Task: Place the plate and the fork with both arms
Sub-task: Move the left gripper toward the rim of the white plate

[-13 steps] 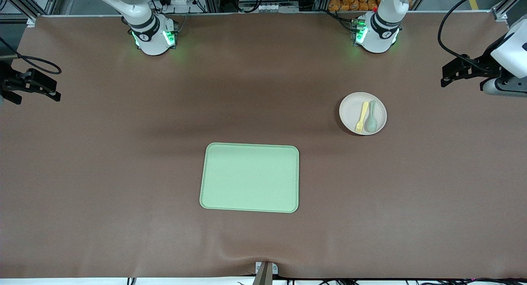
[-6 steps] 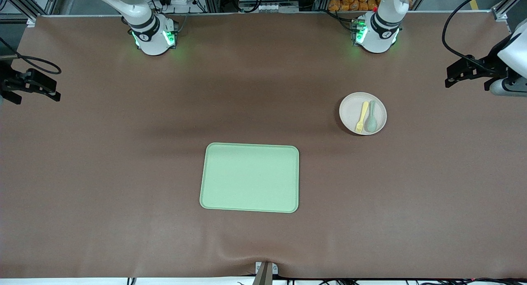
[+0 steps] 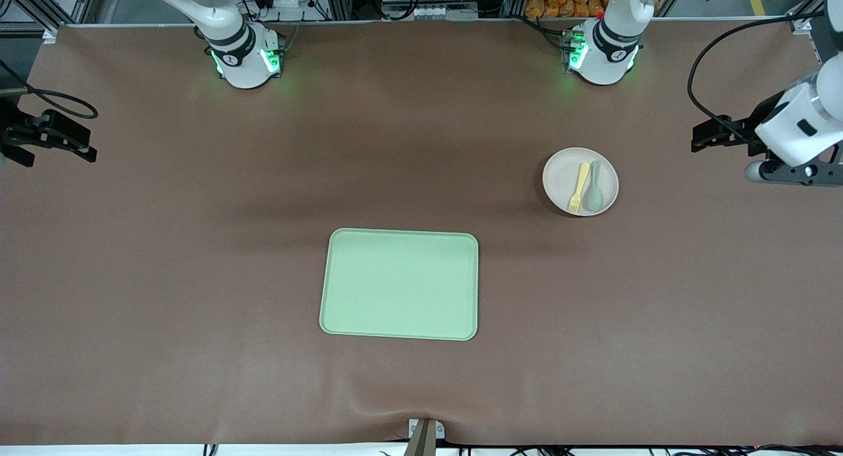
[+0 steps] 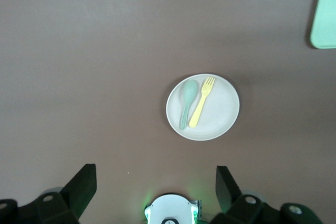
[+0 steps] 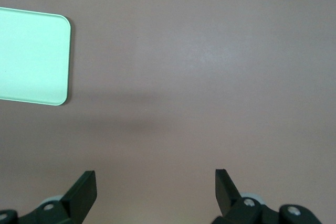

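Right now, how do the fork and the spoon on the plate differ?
The fork is pale yellow with short tines; the spoon is grey-green with a rounded bowl. The fork lies nearer the plate's centre, the spoon nearer its rim. Both lie side by side, similar in length.

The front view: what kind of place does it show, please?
Probably a robotics lab bench, not a dining room: a brown-covered table with two fixed arm bases lit green, metal framing and cables along its edge, and only a plate and tray laid out.
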